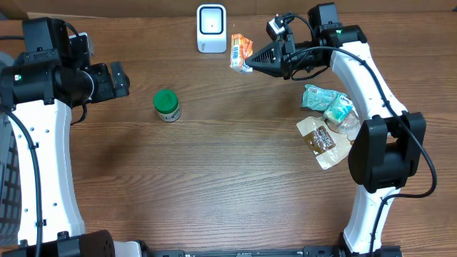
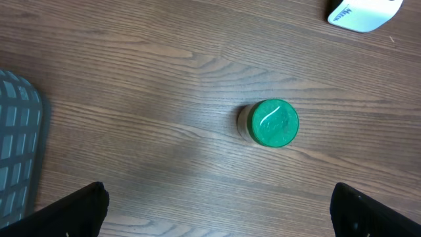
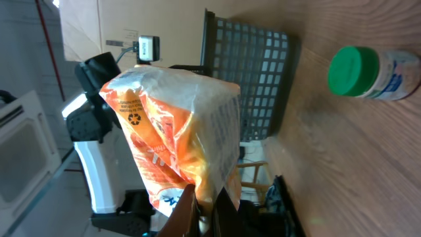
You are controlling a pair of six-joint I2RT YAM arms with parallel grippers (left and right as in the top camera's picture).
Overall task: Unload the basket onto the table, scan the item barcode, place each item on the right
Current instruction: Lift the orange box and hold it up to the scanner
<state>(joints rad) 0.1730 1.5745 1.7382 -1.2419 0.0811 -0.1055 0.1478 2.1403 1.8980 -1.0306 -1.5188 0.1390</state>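
My right gripper (image 1: pixel 251 64) is shut on the edge of an orange and white snack packet (image 1: pixel 240 51), held in the air just right of the white barcode scanner (image 1: pixel 211 28) at the back of the table. In the right wrist view the packet (image 3: pixel 174 125) stands up from the closed fingers (image 3: pixel 227 210) of that gripper (image 3: pixel 205 201). My left gripper (image 1: pixel 118 78) hovers at the left, open and empty. In its wrist view the left gripper (image 2: pixel 220 204) has its fingertips (image 2: pixel 85 210) wide apart over bare wood.
A green-lidded jar (image 1: pixel 167 105) stands on the table left of centre, also seen as the jar (image 2: pixel 275 122) from the left wrist. A pile of wrapped items (image 1: pixel 328 121) lies at the right. A dark mesh basket (image 2: pixel 18 145) sits at the far left edge.
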